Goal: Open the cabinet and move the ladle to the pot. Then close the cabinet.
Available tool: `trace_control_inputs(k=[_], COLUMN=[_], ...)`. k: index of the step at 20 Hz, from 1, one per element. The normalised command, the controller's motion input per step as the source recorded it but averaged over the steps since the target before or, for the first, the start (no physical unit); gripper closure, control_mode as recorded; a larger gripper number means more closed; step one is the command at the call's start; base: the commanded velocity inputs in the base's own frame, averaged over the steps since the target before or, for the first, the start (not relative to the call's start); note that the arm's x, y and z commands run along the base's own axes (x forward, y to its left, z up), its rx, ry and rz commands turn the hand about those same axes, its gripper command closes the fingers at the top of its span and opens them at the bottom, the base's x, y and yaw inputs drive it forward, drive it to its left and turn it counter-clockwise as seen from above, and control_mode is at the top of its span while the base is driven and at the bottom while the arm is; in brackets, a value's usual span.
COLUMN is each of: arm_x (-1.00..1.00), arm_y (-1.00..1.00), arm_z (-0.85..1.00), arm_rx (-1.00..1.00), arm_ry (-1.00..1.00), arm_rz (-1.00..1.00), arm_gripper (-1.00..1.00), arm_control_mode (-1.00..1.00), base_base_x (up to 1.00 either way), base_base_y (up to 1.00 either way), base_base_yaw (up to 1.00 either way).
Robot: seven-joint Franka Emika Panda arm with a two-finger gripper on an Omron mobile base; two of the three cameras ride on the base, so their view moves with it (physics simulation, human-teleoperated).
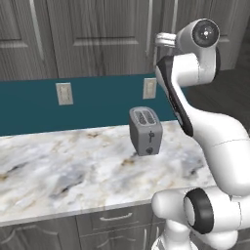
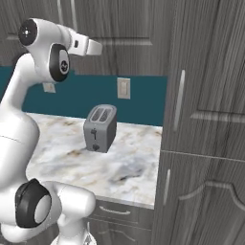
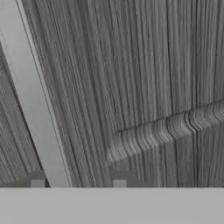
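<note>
The cabinet (image 1: 102, 39) is the dark grey wall unit above the counter, and its doors are closed. My arm reaches up to it. In the hand view my gripper (image 3: 78, 183) is right up against a door panel (image 3: 144, 87). A slim silver bar handle (image 3: 33, 100) runs down between the two fingertips (image 3: 37, 183), closer to the left one, with a gap on the right. The jaws stand apart and do not clamp the bar. In the base views my hand (image 1: 163, 39) (image 2: 88, 46) sits by the cabinet's handles. The ladle and the pot are out of view.
A grey toaster (image 1: 145, 131) (image 2: 99, 128) stands on the marble counter (image 1: 73, 171) under the cabinet. Two wall outlets (image 1: 64, 93) sit on the teal backsplash. A tall dark cabinet (image 2: 206, 119) bounds the counter on the right. Drawer fronts (image 1: 114, 217) run below the counter edge.
</note>
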Motion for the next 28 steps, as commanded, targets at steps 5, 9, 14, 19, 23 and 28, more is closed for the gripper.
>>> trace_control_inputs(k=[5,9,14,19,23,28], arm_x=[-1.0,-1.0,-1.0,-1.0,-0.91,-0.63], arm_y=[-1.0,-1.0,-1.0,-1.0,-0.98,-0.35], arm_z=[0.15,0.19,0.15,0.05,0.0,0.0], arm_rx=[0.1,0.12,0.11,0.08,0.04,0.0], arm_ry=[0.0,0.02,0.03,0.01,0.0,0.0], arm_rz=[-0.09,-0.07,-0.05,-0.04,-0.01,0.0], arm_gripper=[1.0,1.0,1.0,1.0,1.0,-1.0], arm_control_mode=[-1.0,-1.0,-1.0,-1.0,-1.0,-1.0], base_base_x=[0.0,0.0,0.0,0.0,0.0,0.0], base_base_y=[0.0,0.0,0.0,0.0,0.0,0.0], base_base_yaw=[0.0,0.0,0.0,0.0,0.0,0.0])
